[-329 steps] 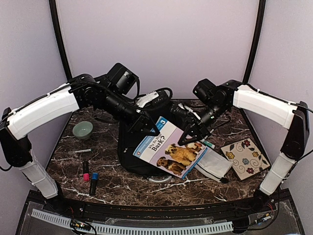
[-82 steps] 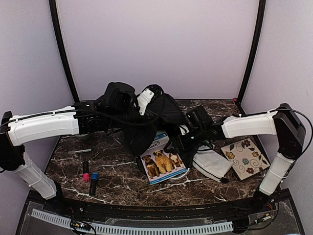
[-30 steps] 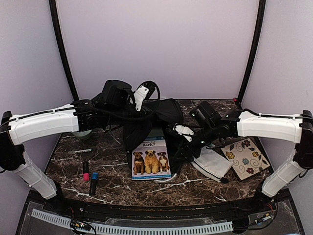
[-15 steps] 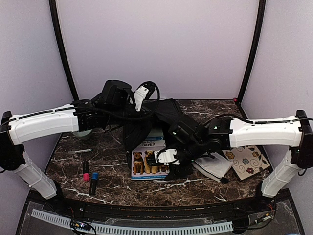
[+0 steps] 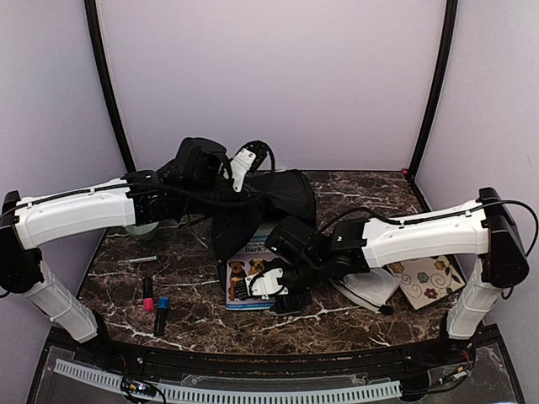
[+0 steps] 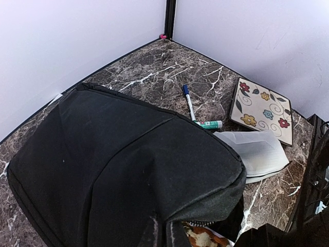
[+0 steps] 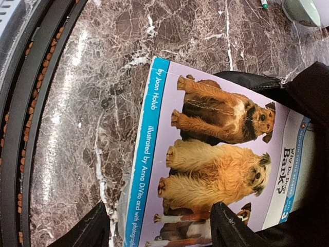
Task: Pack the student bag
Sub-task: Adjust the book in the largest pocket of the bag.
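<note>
The student bag (image 5: 274, 195), a large black backpack, lies mid-table with its near flap lifted. My left gripper (image 5: 236, 187) is shut on that flap fabric; in the left wrist view the bag (image 6: 118, 159) fills the lower left of the frame and the fingers are hidden by it. A children's book with three dogs on its cover (image 5: 248, 271) lies flat, its far end inside the bag's mouth (image 7: 303, 98). My right gripper (image 5: 257, 286) hovers open over the book's (image 7: 205, 154) near part. One finger stands outside the cover's bottom edge and the other over the cover.
A white pouch (image 5: 366, 286) and a floral notebook (image 5: 425, 273) lie to the right. A blue pen (image 6: 187, 100) and a green-capped marker (image 6: 208, 124) lie behind them. At the left are a pen (image 5: 137, 261), two markers (image 5: 154, 303) and a green bowl (image 7: 308, 10).
My right arm has swung left and toward the table's near edge, bringing its open gripper over the book. My left gripper has moved sideways and turned, still shut on the bag.
</note>
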You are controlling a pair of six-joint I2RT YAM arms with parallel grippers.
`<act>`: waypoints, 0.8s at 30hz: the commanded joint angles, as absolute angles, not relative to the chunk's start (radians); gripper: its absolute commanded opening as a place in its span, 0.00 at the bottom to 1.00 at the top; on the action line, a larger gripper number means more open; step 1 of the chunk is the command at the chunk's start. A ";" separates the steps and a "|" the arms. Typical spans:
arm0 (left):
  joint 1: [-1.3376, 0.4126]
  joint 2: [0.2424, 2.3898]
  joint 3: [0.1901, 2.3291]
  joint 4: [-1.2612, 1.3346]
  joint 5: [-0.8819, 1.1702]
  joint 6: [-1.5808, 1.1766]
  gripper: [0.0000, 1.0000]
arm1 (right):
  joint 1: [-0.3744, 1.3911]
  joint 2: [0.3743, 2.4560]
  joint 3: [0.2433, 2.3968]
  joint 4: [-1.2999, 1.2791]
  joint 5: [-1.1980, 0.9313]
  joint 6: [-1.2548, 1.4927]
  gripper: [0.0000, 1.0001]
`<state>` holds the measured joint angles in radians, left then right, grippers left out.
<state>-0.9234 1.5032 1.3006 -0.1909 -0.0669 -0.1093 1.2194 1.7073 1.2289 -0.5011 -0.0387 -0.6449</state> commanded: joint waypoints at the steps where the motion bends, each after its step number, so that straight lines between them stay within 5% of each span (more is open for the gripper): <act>1: -0.911 1.443 1.345 -0.120 -0.075 -0.117 0.00 | 1.229 1.750 1.225 -0.449 0.014 -0.687 0.67; 24: -0.911 1.455 1.348 -0.135 -0.034 -0.117 0.00 | 1.096 1.892 1.331 -0.318 0.227 -0.663 0.62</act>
